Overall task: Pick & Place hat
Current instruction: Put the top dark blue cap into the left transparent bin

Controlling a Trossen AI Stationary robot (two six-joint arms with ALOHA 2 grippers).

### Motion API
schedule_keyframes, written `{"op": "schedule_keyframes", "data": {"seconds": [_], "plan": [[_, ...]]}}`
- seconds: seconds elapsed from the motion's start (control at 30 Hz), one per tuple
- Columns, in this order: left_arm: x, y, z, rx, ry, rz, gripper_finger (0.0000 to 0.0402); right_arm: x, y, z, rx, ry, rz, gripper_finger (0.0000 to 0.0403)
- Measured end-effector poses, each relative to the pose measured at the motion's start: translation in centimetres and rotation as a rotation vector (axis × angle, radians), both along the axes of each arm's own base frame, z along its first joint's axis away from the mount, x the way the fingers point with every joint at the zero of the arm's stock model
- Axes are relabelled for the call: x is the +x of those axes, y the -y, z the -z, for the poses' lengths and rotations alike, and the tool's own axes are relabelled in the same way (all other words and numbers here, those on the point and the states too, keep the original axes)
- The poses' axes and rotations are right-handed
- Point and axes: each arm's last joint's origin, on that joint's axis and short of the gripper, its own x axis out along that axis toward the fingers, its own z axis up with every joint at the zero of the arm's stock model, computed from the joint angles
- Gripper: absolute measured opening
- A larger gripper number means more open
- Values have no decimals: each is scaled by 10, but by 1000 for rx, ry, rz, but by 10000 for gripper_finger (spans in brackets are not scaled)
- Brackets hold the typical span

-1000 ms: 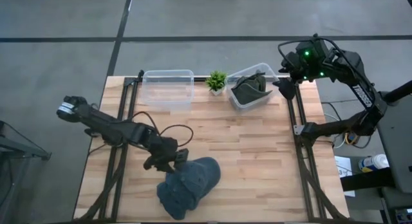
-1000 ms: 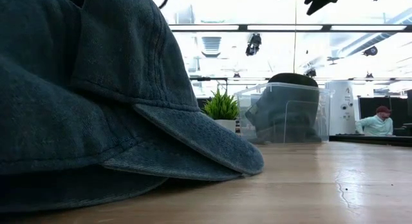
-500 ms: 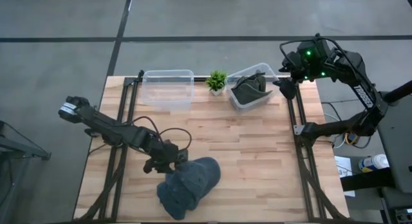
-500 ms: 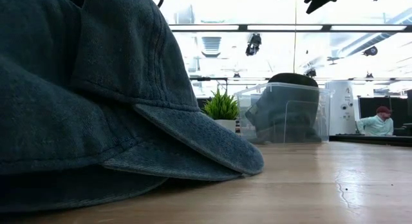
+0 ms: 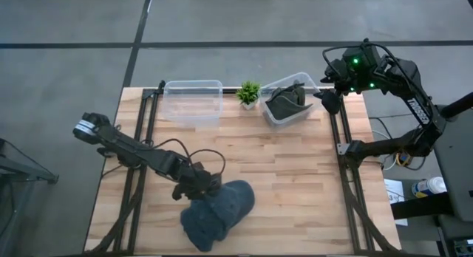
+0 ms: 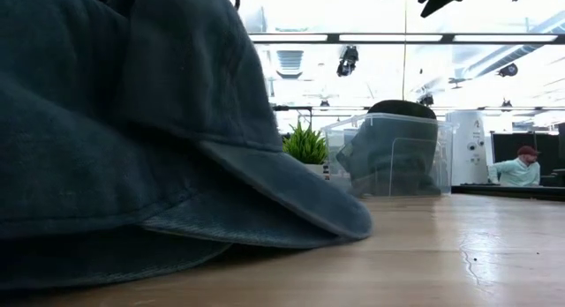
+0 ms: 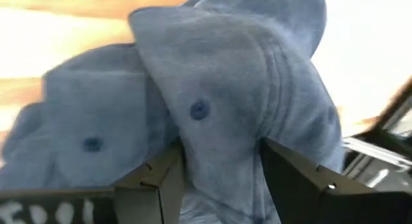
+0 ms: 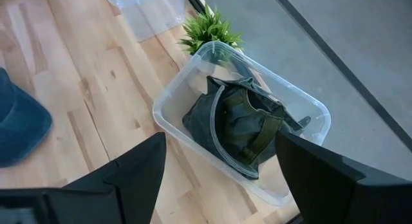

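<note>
Table (image 5: 295,176): light wood, dark rails down both sides. Left arm (image 5: 133,148) stretched low across it from the left edge toward the near middle. Right arm (image 5: 403,80) stood off the far right corner.

Blue hats (image 5: 214,213) lay heaped near the front edge, left of centre; in the low view they filled the left side, one brim (image 6: 291,197) jutting out over the wood. Wrist view showed two crowns side by side, each with a top button.

Left gripper (image 5: 201,187) sat at the heap's far edge, fingers (image 7: 154,185) spread part-way with a hat crown (image 7: 219,108) bulging between them; cloth touched both fingers, a firm grip not evident.

Right gripper (image 5: 327,102) hung above the table's far right corner, fingers (image 8: 129,172) wide apart, holding nothing.

Right bin (image 5: 314,109), clear, held a dark green hat (image 5: 284,103). Left bin (image 5: 194,102), clear. Small plant (image 5: 248,93) between them.
</note>
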Motion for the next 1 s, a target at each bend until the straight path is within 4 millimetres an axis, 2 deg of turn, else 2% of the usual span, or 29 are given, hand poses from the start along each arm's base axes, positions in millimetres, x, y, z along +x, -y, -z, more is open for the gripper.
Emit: {"op": "schedule_keyframes", "data": {"seconds": [0.13, 0.23, 0.47, 0.63, 0.87, 1.0], "plan": [[0, -2, -2, 63, 35, -10, 170, 0, 0, 0, 2, 1, 3, 278], [-1, -3, -5, 92, 58, -12, 140, 0, 0, 0, 2, 1, 2, 273], [-2, -4, -6, 156, 98, 69, 14, 0, 0, 0, 1, 1, 3, 262], [2, -4, -13, 197, 186, 78, 3, -1, 0, 0, 0, 2, 4, 256], [4, -13, -62, 435, 518, 55, 2, -8, -6, -3, -12, 23, 7, 256], [0, -16, -100, 764, 775, 209, 1, -10, -7, -4, 22, 52, 54, 258]]}}
